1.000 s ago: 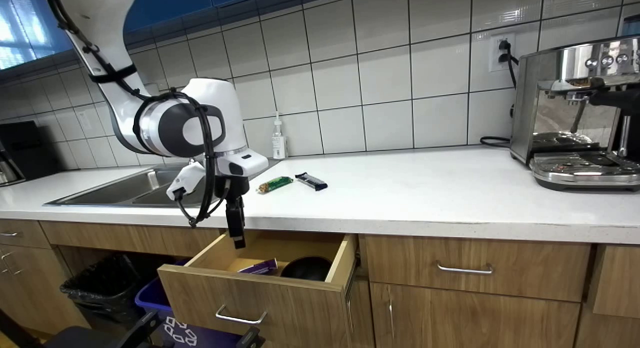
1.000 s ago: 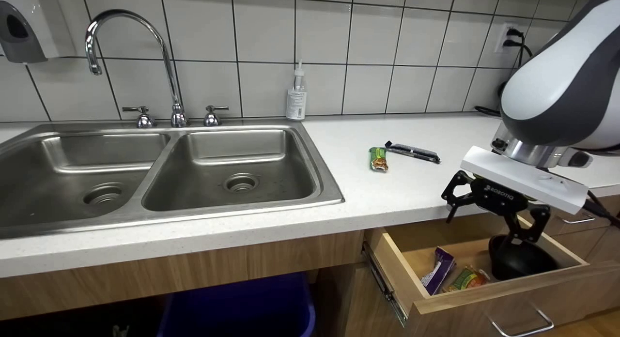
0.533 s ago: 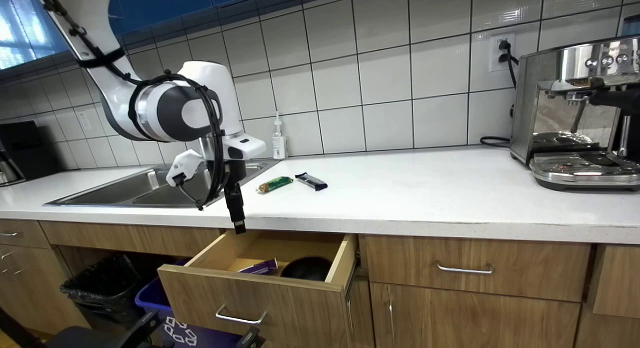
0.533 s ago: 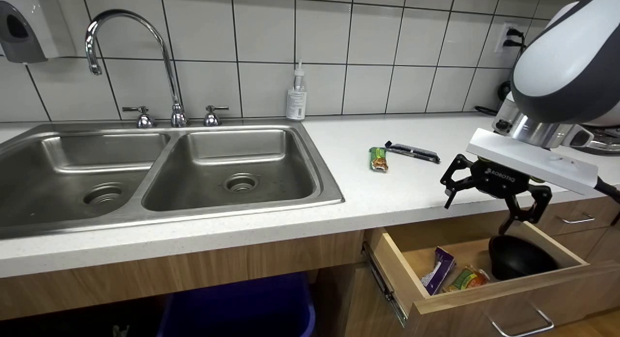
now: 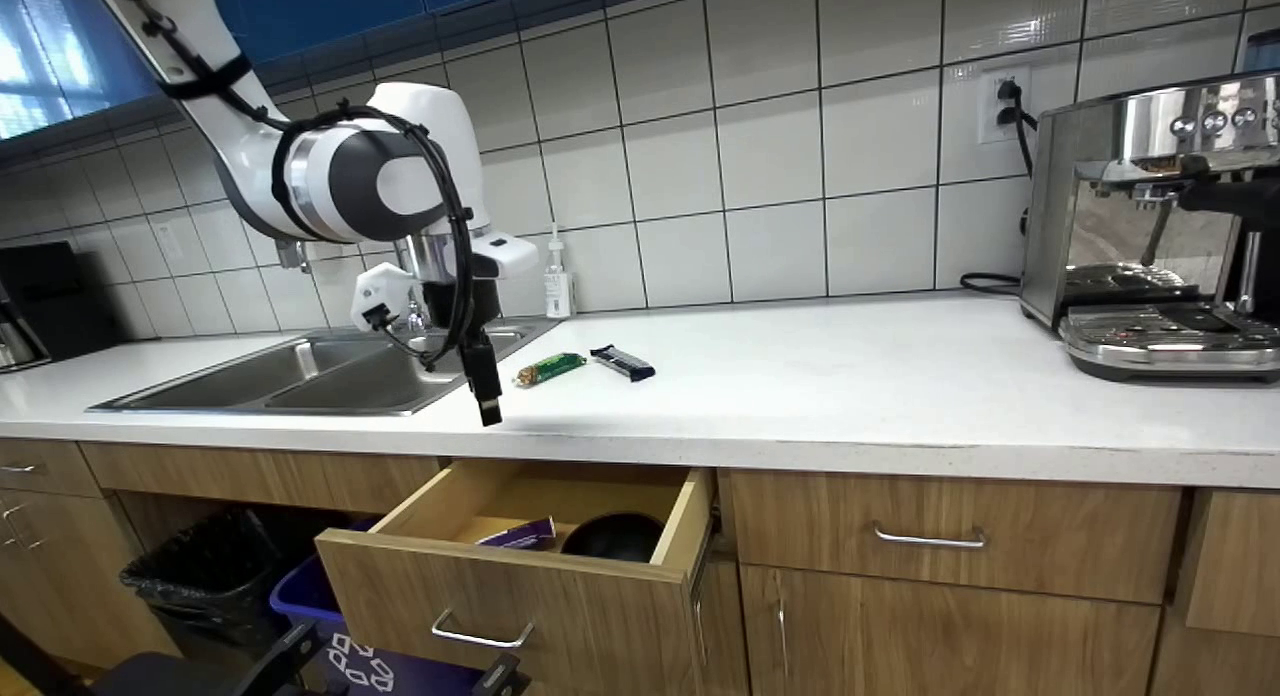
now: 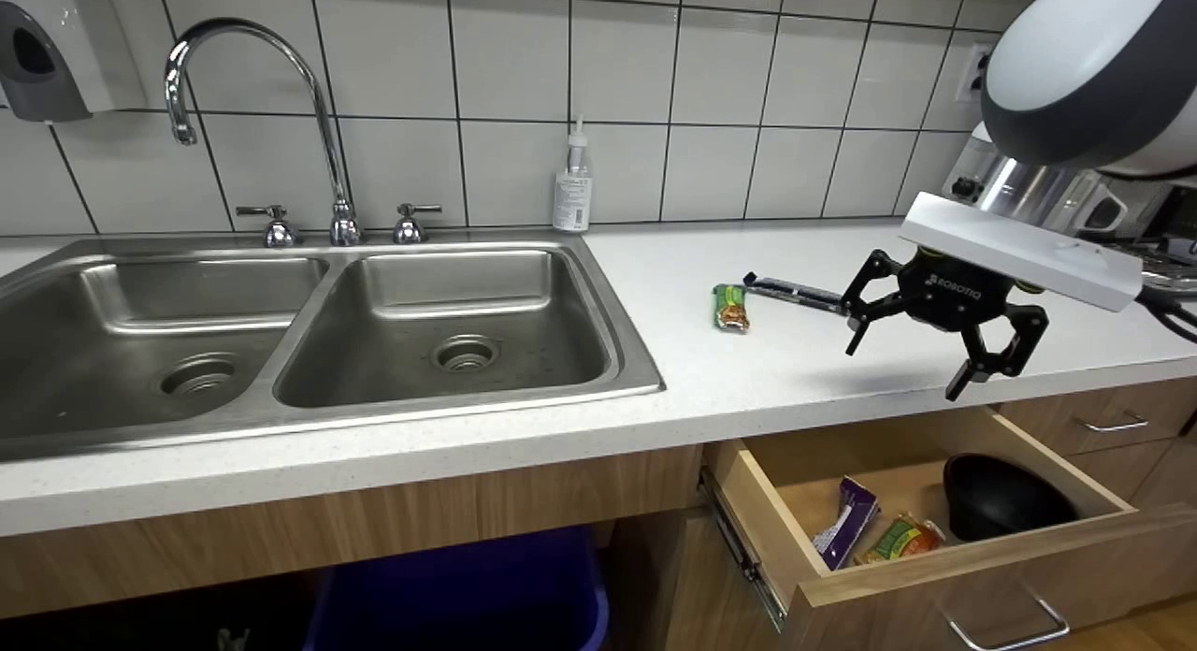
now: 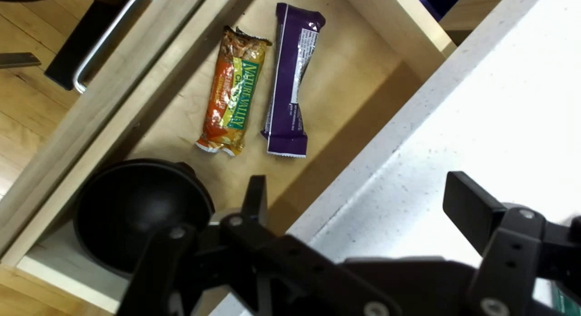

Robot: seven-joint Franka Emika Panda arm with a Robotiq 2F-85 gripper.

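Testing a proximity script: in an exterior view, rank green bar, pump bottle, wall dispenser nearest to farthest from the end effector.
From the end effector:
1. Green bar: on the counter
2. Pump bottle: farther back, by the tiles
3. Wall dispenser: on the tiles, past the faucet

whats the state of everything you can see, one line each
gripper: open, holding nothing
drawer: pulled open
black bowl: sitting in the drawer
purple bar: wrapped, lying in the drawer
orange bar: wrapped, lying in the drawer
green bar: wrapped, lying on the counter
dark bar: wrapped, lying on the counter
neighbouring drawer: shut
tap: not running
bottle: upright
coffee machine: can't tell if on
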